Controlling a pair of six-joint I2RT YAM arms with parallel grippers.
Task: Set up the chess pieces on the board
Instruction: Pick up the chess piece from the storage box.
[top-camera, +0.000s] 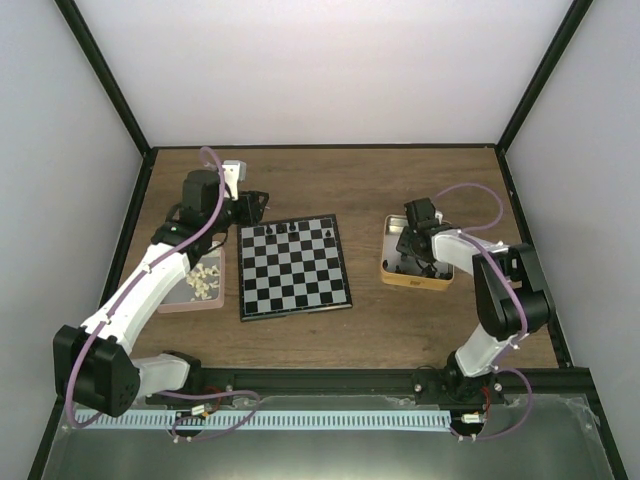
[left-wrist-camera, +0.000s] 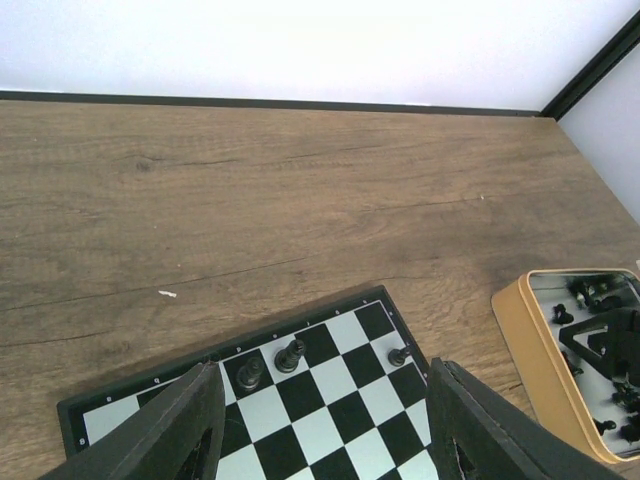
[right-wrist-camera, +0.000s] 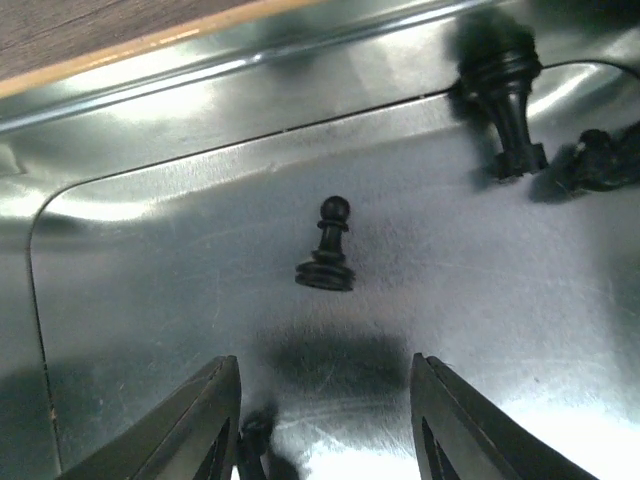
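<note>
The chessboard (top-camera: 293, 268) lies at the table's middle, with three black pieces (top-camera: 291, 229) on its far rows. In the left wrist view they stand at the board's far edge (left-wrist-camera: 290, 355). My left gripper (top-camera: 252, 205) hovers open and empty over the board's far left corner (left-wrist-camera: 320, 440). My right gripper (top-camera: 408, 262) is down inside the metal tin (top-camera: 389, 262), open and empty (right-wrist-camera: 325, 420). A black pawn (right-wrist-camera: 327, 260) lies just ahead of its fingers. A larger black piece (right-wrist-camera: 505, 95) lies at the upper right, and another sits by the left finger (right-wrist-camera: 255, 435).
A pink tray (top-camera: 214, 300) with pale pieces (top-camera: 205, 278) sits left of the board, under the left arm. The tin holds several more black pieces (left-wrist-camera: 600, 340). The enclosure's white walls and black frame posts border the wooden table.
</note>
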